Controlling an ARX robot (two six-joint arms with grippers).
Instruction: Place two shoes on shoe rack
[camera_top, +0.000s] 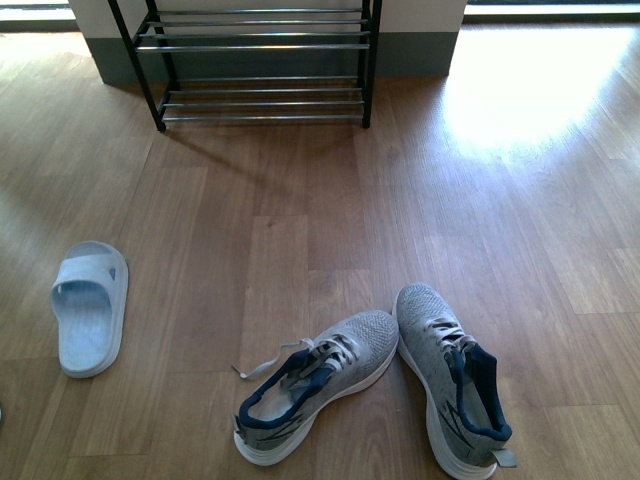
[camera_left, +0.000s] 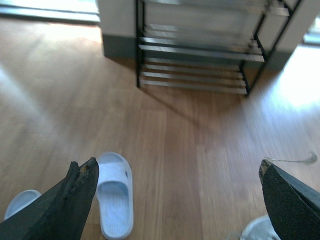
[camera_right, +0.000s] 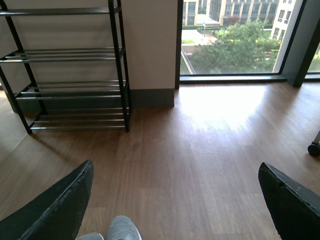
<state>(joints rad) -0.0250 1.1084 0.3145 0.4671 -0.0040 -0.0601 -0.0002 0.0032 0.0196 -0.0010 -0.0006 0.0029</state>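
Two grey knit sneakers with navy linings lie on the wood floor near me in the front view: the left shoe (camera_top: 315, 385) angled, laces trailing, and the right shoe (camera_top: 452, 375) beside it, toes pointing away. The shoe rack (camera_top: 262, 62) with black frame and chrome bars stands against the far wall, nothing on its visible tiers. My left gripper (camera_left: 177, 172) hangs open above the floor, a shoe heel (camera_left: 260, 230) near one finger. My right gripper (camera_right: 175, 175) is open too, with two grey toes (camera_right: 120, 229) below it and the rack (camera_right: 70, 85) ahead. Neither gripper shows in the front view.
A pale blue slide sandal (camera_top: 90, 307) lies on the floor to the left; in the left wrist view this sandal (camera_left: 115, 192) has a second one (camera_left: 21, 201) beside it. A floor-length window (camera_right: 240, 40) is right of the rack. A caster wheel (camera_right: 314, 148) sits at the far right.
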